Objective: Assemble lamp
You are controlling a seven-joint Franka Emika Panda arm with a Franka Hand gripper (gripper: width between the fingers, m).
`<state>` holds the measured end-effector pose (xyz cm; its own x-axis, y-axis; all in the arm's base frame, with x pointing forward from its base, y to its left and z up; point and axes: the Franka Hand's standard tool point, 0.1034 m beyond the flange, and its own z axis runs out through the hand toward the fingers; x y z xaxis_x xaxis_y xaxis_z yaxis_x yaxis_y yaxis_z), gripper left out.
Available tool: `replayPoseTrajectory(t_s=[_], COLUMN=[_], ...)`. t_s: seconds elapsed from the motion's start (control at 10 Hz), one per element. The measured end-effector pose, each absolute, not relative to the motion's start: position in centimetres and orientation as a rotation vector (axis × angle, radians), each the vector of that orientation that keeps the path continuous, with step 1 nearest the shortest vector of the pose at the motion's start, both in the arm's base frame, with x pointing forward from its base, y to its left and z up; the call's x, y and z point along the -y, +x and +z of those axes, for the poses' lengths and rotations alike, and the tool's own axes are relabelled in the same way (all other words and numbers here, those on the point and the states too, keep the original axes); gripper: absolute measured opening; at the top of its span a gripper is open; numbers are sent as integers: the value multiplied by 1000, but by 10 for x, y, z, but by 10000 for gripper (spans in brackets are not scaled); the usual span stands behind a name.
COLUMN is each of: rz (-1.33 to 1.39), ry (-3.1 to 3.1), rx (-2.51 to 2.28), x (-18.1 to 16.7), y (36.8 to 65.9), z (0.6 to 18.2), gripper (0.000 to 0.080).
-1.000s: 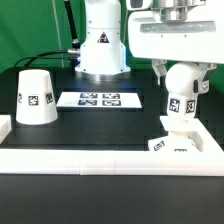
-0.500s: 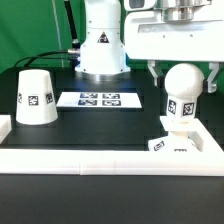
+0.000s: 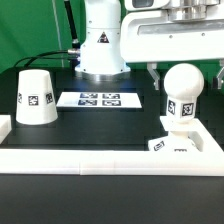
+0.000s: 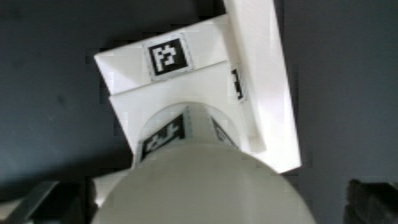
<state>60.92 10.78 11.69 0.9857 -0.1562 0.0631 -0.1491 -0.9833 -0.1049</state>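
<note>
The round white bulb (image 3: pixel 183 88) stands upright with its tagged neck in the small angular base (image 3: pixel 172 144), at the exterior view's right, against the white front rail. My gripper (image 3: pixel 184 70) is open just above it, with one dark finger (image 3: pixel 152 75) on each side of the ball and apart from it. In the wrist view the bulb (image 4: pixel 196 185) fills the near part, the base (image 4: pixel 175 62) lies beyond it, and the fingertips (image 4: pixel 43 202) show at both edges. The cone shade (image 3: pixel 35 97) stands alone at the exterior view's left.
The marker board (image 3: pixel 100 99) lies flat in the middle of the black table. A white rail (image 3: pixel 90 158) runs along the front, with a short raised end at the left (image 3: pixel 5 125). The robot's white body (image 3: pixel 102 40) stands behind.
The fingers, which were already at the sides of the ball one second ago, have spread slightly further apart. The bulb stays standing on the base.
</note>
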Motion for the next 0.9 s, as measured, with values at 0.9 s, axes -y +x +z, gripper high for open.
replayPoseTrajectory(t_s=[0.9], rz=[-148], ry=[-2982], rx=[731], x=[-99], y=[611], z=[114], gripper=[699])
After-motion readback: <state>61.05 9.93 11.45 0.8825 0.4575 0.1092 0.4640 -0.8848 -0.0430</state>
